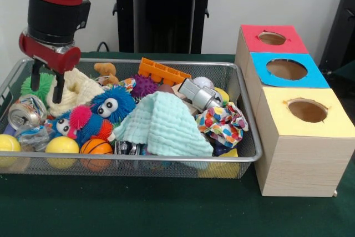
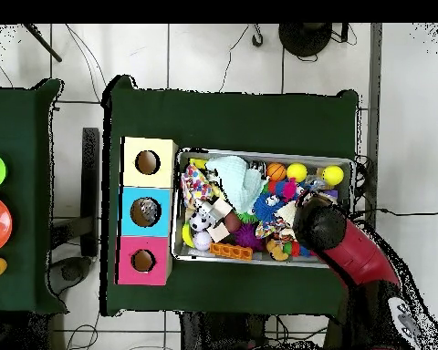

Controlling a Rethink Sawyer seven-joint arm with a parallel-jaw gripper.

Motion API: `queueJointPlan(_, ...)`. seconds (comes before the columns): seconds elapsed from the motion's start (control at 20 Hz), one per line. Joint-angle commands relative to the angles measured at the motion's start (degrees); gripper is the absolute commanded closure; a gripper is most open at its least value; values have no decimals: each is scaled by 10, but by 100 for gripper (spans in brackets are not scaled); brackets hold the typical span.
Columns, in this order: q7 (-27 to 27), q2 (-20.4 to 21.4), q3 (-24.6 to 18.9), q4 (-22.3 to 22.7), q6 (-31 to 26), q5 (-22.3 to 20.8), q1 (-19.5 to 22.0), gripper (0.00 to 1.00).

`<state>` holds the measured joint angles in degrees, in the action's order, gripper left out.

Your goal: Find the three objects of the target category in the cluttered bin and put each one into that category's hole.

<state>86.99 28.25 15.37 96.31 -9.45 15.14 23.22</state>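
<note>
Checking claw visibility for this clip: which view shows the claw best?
The front view: the claw hangs open over the cream cloth at the bin's end. Overhead, the arm hides it entirely.

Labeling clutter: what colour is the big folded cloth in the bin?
Pale mint green, waffle-textured cloth; clearest in the front view.
</note>
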Motion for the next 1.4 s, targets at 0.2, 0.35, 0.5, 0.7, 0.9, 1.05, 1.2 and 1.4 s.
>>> queueJointPlan(0.2, 198, -63, -20, 10, 89, 58, -8, 0)
queueJointPlan(0.35, 200, -66, -43, 9, 98, 57, 1, 0)
queueJointPlan(0.5, 202, -65, -49, 6, 93, 56, 0, 0)
queueJointPlan(0.7, 190, -74, -38, -22, 45, 62, -1, 0)
queueJointPlan(0.9, 170, -94, -42, -51, 32, 58, 16, 0)
queueJointPlan(1.05, 160, -118, -66, -69, 48, 52, 38, 0)
queueJointPlan(1.2, 167, -139, -83, -74, 78, 48, 48, 0)
queueJointPlan(1.4, 175, -149, -99, -75, 110, 40, 57, 0)
